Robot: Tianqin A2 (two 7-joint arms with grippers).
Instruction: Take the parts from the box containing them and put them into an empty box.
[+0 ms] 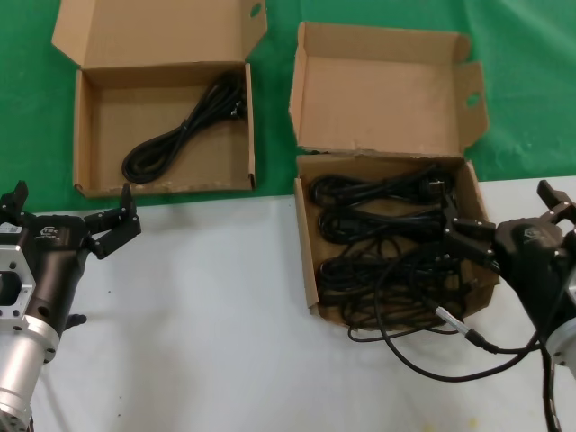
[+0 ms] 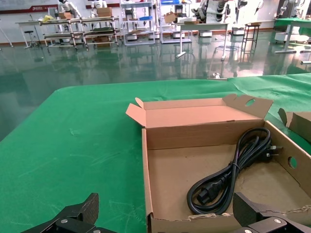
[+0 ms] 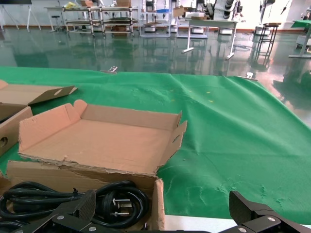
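Head view shows two brown boxes side by side on the worktop (image 1: 207,297), both with lids folded back so the arms can reach in from above. At about 1 o'clock sits the box with the side flaps (image 1: 310,270). It is full of black power cables (image 1: 378,238), looped in bundles and piled on each other. One loop hangs over the front wall onto the white part of the worktop.

At about 11 o'clock sits the wider box (image 1: 85,135). It is not really empty: one cable (image 1: 180,130) lies inside it, curled from the middle toward the far corner. This is where the cables should go.

The right tool (image 1: 468,238) is at 3 o'clock, beside the right wall of the full box. Its fingers are spread apart, with one tip above the cables and the other outside the box, and nothing is clamped. I think it is there to pick up one bundle, but the loops are tangled, so more than one may come up.

The left tool (image 1: 67,225) waits at 9 o'clock, just in front of the wider box. Its fingers are spread apart too and hold nothing.
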